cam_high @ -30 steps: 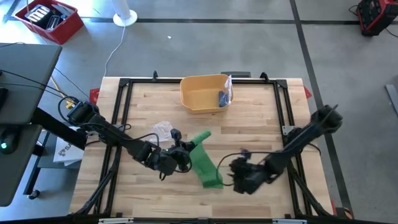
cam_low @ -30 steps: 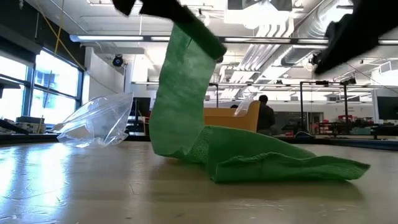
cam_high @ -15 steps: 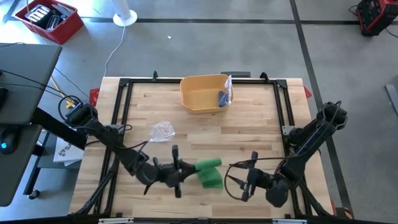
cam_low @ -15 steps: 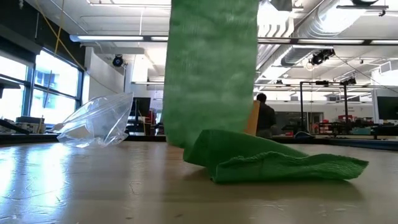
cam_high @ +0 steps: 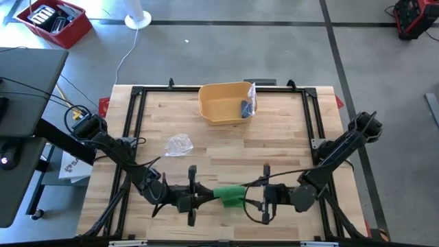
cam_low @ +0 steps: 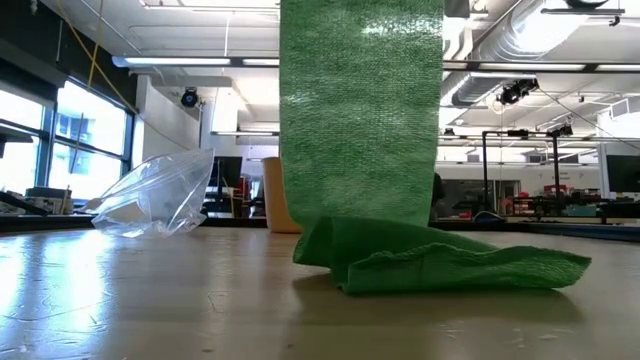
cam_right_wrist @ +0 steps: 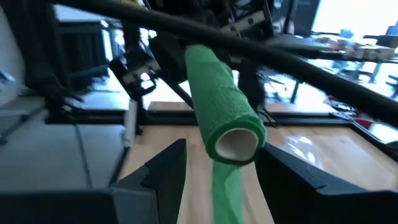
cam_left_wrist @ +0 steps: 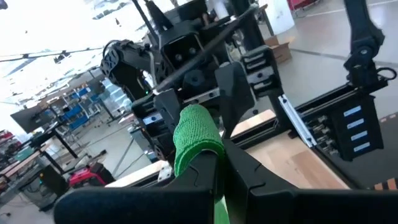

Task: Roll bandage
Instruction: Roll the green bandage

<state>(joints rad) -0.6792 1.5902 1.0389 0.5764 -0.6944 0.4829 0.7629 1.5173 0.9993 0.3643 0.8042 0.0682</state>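
Observation:
The green bandage (cam_high: 230, 194) is lifted near the table's front edge, between my two grippers, which point level at each other. My left gripper (cam_high: 206, 197) is shut on it. Its rolled part (cam_right_wrist: 217, 93) lies level, with the white core end (cam_right_wrist: 236, 144) facing my right gripper (cam_right_wrist: 222, 151). That gripper is open, one finger on either side of the core end; whether they touch it, I cannot tell. A broad strip (cam_low: 360, 110) hangs down from the roll. Its lower end (cam_low: 450, 265) lies crumpled on the wood. My left gripper pinches the bandage between its two shut fingers, coming level from the table's left. The roll's rounded end (cam_left_wrist: 196, 134) sticks out past the fingertips. A strip of green (cam_left_wrist: 217, 202) shows in the slit between them. The roll is lifted clear, and its loose strip hangs down to the table.
A yellow bin (cam_high: 223, 103) with a small bag in it stands at the far middle. A crumpled clear plastic bag (cam_high: 178, 144) lies left of centre. Black frame rails (cam_high: 134, 123) run along the table's edges. Bare wood lies between the bin and the grippers.
My left gripper has gone toward the near edge and tipped up to level, taking the bandage's upper part along. My right gripper has risen and tipped up to level, facing the roll. The strip now hangs straight, while its crumpled lower end has stayed on the table.

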